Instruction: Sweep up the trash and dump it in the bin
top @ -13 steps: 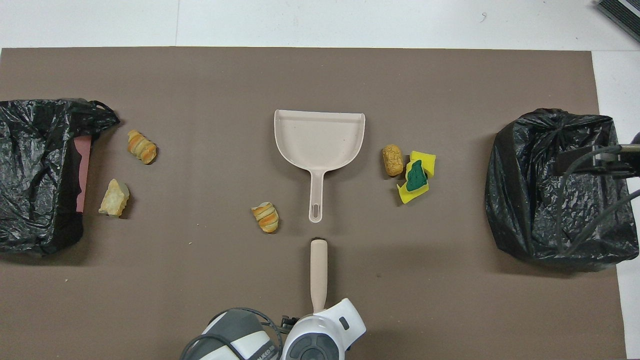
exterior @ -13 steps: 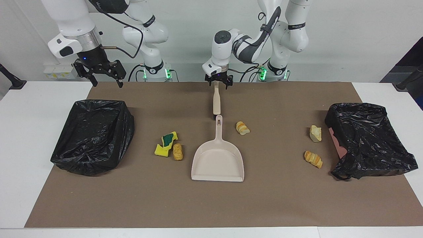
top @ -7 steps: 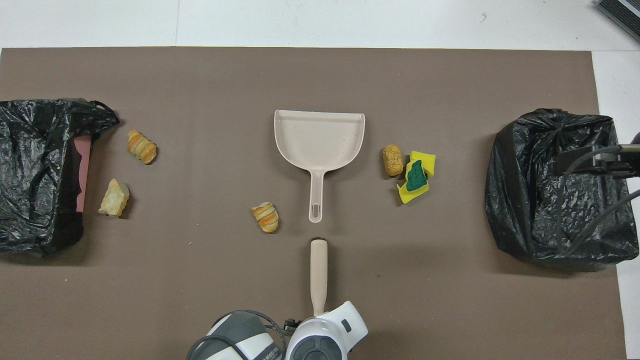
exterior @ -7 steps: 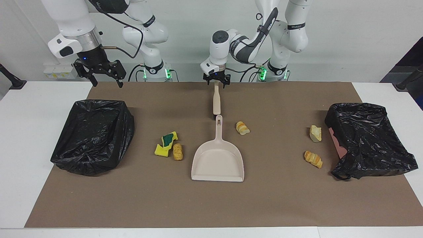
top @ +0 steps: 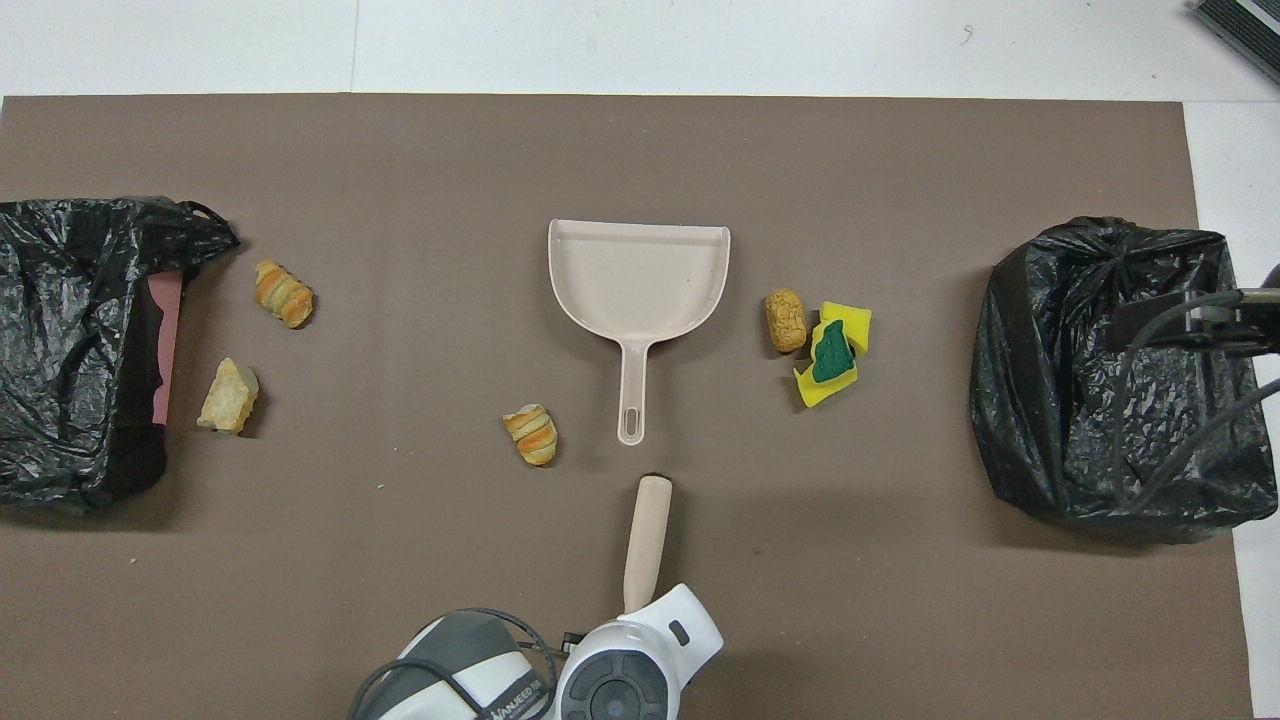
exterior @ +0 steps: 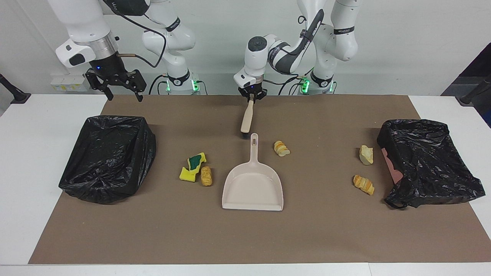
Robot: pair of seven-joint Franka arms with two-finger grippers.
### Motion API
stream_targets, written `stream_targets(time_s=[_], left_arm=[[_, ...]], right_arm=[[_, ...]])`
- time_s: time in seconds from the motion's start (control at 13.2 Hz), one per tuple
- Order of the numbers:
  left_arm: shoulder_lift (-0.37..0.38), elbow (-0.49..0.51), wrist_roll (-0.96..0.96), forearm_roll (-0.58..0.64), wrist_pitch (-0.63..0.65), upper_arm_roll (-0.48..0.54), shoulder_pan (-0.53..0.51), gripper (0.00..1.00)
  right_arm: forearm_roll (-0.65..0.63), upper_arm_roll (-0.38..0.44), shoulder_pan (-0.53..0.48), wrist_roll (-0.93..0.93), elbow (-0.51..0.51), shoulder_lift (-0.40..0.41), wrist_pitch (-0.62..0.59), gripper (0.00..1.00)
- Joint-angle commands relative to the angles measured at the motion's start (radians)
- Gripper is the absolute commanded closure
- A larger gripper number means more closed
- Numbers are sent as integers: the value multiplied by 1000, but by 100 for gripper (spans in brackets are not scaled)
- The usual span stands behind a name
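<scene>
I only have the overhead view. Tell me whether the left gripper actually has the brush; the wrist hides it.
Observer: Yes. The left gripper is shut on the top of the brush handle.
Operator: Report the brush's pose.
Observer: It hangs tilted, with its dark end low beside the tip of the dustpan handle. I cannot tell whether it touches the mat.
Operator: Give me the right gripper.
Observer: The right gripper waits open, raised well clear of the black-bagged bin.

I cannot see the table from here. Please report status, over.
Left gripper shut on brush, tilted. Right gripper open, waiting over bin. Trash unswept beside dustpan. Nothing blocking.
</scene>
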State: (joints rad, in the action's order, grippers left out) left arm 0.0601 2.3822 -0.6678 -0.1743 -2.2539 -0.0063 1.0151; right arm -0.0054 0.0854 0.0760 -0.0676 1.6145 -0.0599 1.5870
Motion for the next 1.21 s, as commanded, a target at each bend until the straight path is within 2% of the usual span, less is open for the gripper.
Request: stream_targets(time_s=[0.0, 0.23, 0.6, 0.76, 0.98, 1.13], left_arm=[[58, -3, -12, -8, 133, 0, -73, 100], [98, -9, -24, 5, 210, 2, -192, 100], [110, -144, 0, 110, 356, 0, -444, 100], [106, -207, 92, 140, 424, 2, -533, 100], [99, -213, 155, 208, 431, 2, -648, 100], [96, -210, 215, 237, 431, 2, -749, 100]], right_arm=[[28, 4, -2, 28, 22, -21, -4, 0], [28, 4, -2, 28, 22, -21, -4, 0], [28, 4, -2, 28, 22, -21, -4, 0], [28, 2, -2, 29, 22, -24, -10, 0], [25, -12, 7, 34, 25, -29, -30, 0], [28, -68, 8, 17, 48, -34, -16, 0]])
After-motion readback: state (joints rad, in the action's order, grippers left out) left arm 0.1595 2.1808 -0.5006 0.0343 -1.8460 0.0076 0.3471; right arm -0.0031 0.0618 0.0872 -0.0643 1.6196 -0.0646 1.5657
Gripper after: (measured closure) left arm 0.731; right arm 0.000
